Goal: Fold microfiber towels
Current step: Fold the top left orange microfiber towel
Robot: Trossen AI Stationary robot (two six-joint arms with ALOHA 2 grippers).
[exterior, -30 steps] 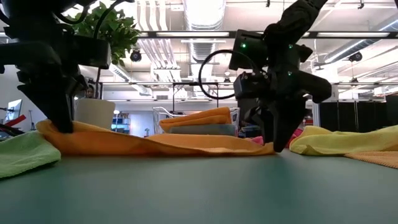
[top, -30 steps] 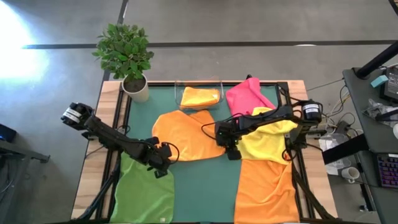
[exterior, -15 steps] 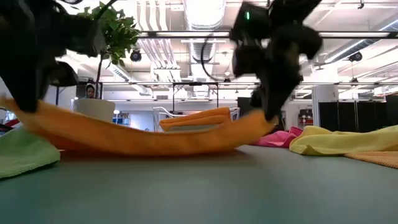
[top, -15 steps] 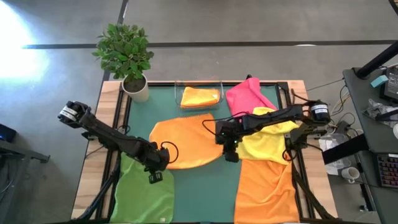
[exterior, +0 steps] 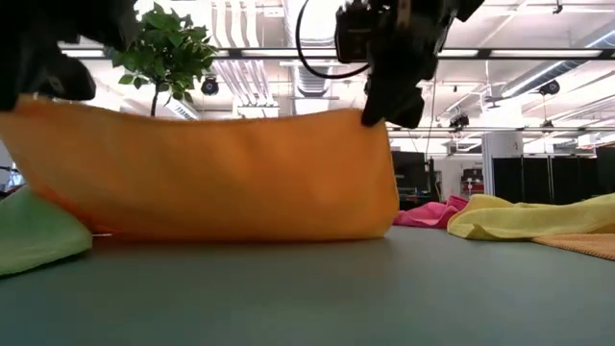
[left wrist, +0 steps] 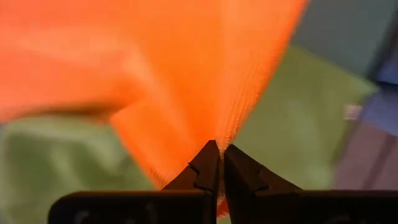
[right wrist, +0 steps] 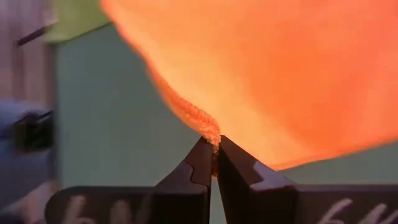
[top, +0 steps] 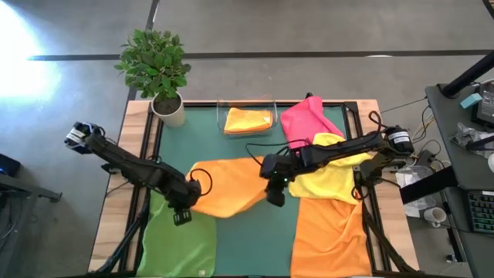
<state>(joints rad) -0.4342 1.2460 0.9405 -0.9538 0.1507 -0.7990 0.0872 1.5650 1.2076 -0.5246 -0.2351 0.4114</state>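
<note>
An orange microfiber towel (top: 228, 189) hangs like a curtain between my two grippers, and its lower fold (exterior: 221, 229) rests on the green mat. My left gripper (top: 184, 208) is shut on the towel's left upper corner, my right gripper (top: 275, 191) on its right upper corner. Beneath my left gripper a green towel (top: 181, 243) lies flat. A yellow towel (top: 332, 176), a pink one (top: 307, 120) and a second orange one (top: 328, 235) lie at the right, partly one on another. My left gripper pinches the towel's left upper corner (left wrist: 222, 132) between its two fingers. The cloth fans out and down from the fingertips. That corner is lifted clear of the mat. My right gripper pinches the towel's fuzzy edge at its right upper corner (right wrist: 210, 132) between its two fingers. The corner (exterior: 377, 117) is held high, and the cloth hangs below it down to the mat.
At the back of the mat stands a clear tray (top: 247, 106) with a folded orange-yellow towel in it. A potted plant (top: 158, 73) stands at the far left corner. Bare green mat (top: 255, 239) lies between the green towel and the orange one.
My right gripper has taken hold of the towel's right corner. Both grippers have then risen and come toward the table's near edge. The towel's held edge has gone from lying on the mat to high above it; its lower part stays on the mat.
</note>
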